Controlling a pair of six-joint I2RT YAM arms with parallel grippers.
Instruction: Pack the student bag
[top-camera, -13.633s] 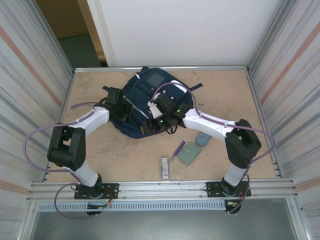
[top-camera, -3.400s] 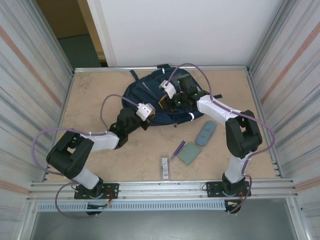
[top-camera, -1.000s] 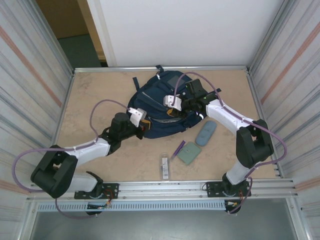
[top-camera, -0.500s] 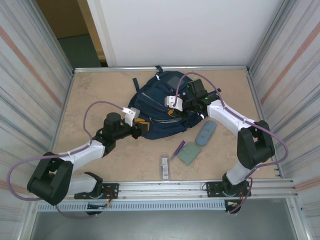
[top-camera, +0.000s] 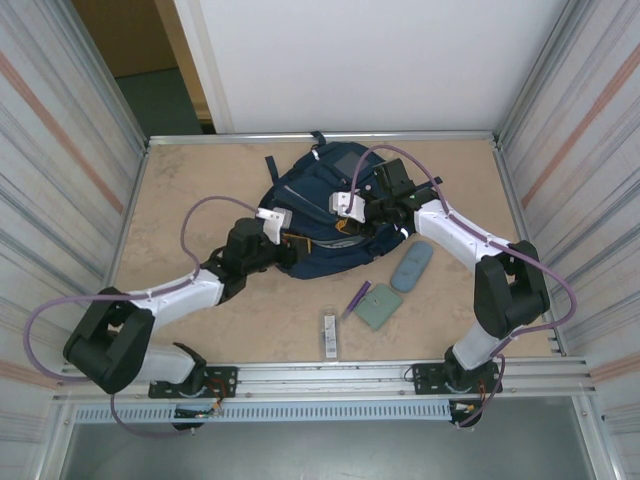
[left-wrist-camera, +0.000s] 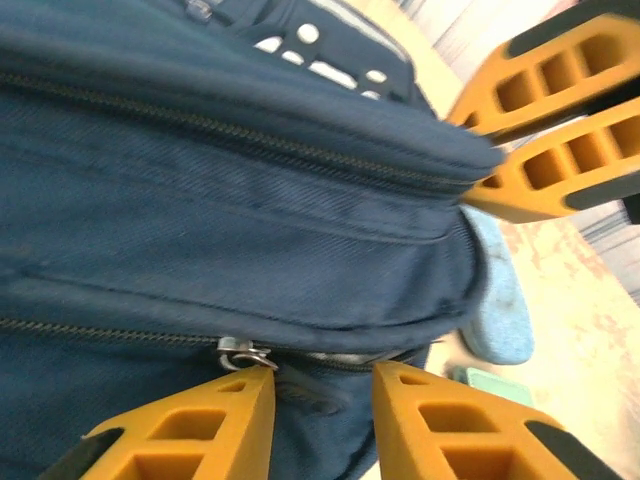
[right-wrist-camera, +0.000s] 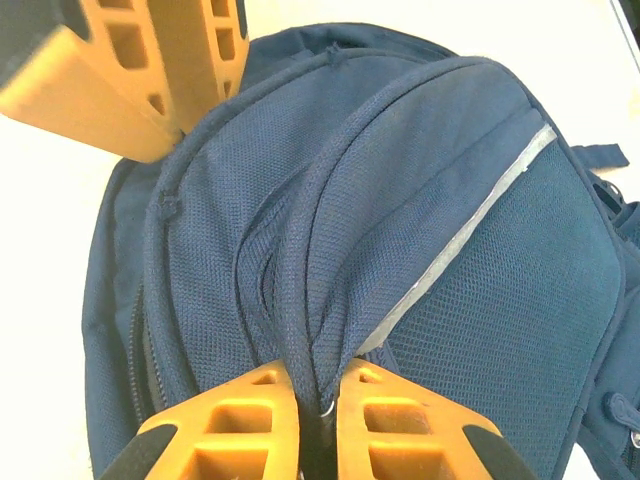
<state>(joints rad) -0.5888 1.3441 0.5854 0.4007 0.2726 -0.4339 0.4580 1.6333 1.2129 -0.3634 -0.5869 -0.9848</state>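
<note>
Top view: the student bag (top-camera: 312, 192) lay on the tabletop (top-camera: 190, 190), about midway along the far edge and just short of it, front face up. Both arms reached onto it from the near edge.

Left end effector (top-camera: 286, 243): at the bag's near-left rim. In the left wrist view its orange fingers (left-wrist-camera: 205, 425) stood partly apart, with a clear gap between them. The tips sat against the navy fabric along a zipper line. A small metal zipper pull (left-wrist-camera: 245, 353) lay just at the tip of one finger. No clamp on it could be made out.

Right end effector (top-camera: 346, 224): over the middle of the bag, towards its right side. In the right wrist view the fingers (right-wrist-camera: 232, 425) were drawn in to a narrow slit, pinching a raised fold of the bag's fabric. That fold ran up and away along the curved seam.

Between the bag and the near-right corner, apart from the bag:
- a blue-grey pouch (top-camera: 412, 266), closest to the bag
- a green case (top-camera: 379, 307), on the near side of the pouch
- a purple pen (top-camera: 357, 297), touching the case's left edge
</note>
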